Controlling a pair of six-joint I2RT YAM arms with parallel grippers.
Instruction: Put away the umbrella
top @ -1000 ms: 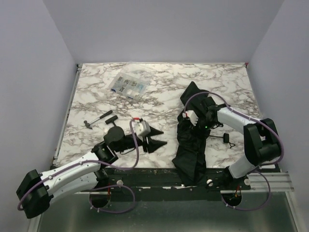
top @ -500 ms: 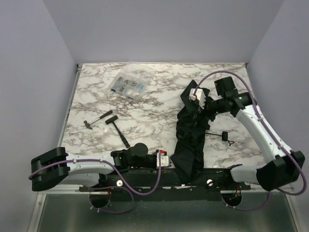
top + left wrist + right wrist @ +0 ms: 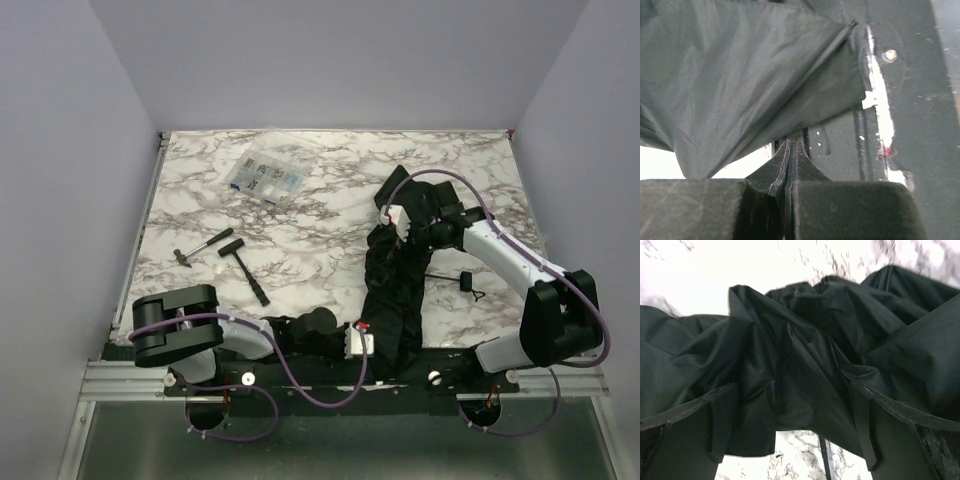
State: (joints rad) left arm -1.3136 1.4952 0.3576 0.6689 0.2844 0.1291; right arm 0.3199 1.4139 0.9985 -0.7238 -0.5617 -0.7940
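Table (image 3: pixel 330 215): white marble.
Umbrella (image 3: pixel 395 300): laid under the right gripper (image 3: pixel 398 240).
Clear box (image 3: pixel 265 178): set far beyond the left gripper (image 3: pixel 376 345).
Small hammer (image 3: pixel 203 246), black tool (image 3: pixel 247 270): laid to its left.

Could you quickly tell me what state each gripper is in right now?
Left gripper: closed; whether it pinches the umbrella cannot be told.
Right gripper: open, umbrella fabric between its fingers.

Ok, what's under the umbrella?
The umbrella lies on the marble table, its near end over the black rail. Anything else beneath it is hidden.
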